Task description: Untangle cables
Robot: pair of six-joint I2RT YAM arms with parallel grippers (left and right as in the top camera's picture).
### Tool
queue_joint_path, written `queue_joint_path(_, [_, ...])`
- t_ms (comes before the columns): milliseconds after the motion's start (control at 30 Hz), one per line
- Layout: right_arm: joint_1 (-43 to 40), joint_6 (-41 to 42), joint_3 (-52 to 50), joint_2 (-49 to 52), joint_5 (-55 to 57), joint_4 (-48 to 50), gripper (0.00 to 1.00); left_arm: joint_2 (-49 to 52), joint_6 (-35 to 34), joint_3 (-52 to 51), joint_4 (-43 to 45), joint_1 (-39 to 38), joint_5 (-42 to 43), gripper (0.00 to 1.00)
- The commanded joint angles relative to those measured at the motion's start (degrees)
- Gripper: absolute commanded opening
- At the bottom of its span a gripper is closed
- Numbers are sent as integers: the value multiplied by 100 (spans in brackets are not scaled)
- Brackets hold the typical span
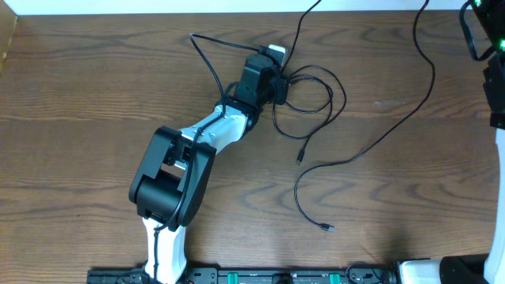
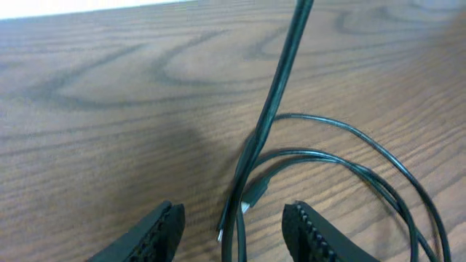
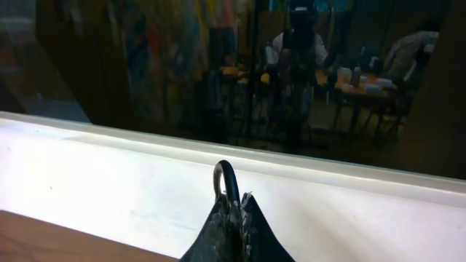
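Overhead: the left arm (image 1: 170, 177) reaches from the near edge across the wooden desk (image 1: 79, 102) to the cables (image 1: 316, 88). Their black loops lie in a loose tangle touching and just right of the left hand (image 1: 272, 75) (its fingers are hidden under its own body in this view). One tail of the tangle drops toward the near side and ends in a small plug (image 1: 300, 158). A long cord (image 1: 432, 75) comes in from the far edge at the right, sweeps leftward across the desk, curls, and stops at its own plug end (image 1: 327, 228), apart from the tangle.

Left wrist: the left hand is spread, with its two toothed fingers (image 2: 156, 233) standing well apart. A straight black cord (image 2: 280, 80) rises between them toward the top of the picture without either finger pressing on it. A plug tip (image 2: 255, 195) lies on the wood between the fingers, and thin loops (image 2: 364, 149) curve away to the right.

Right wrist: the right hand (image 3: 233, 222) is pressed together, pinching a short arch of black cord (image 3: 226, 177) that stands up from its tips. A white ledge (image 3: 109, 175) lies behind it.
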Motion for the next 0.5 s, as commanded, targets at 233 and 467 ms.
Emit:
queue_joint_path(233, [-39, -46, 118, 7, -192, -24, 1, 332, 57, 70, 192, 13, -17, 40])
queue_joint_path(467, [-37, -44, 118, 7, -195, -94, 1, 334, 57, 70, 269, 13, -17, 8])
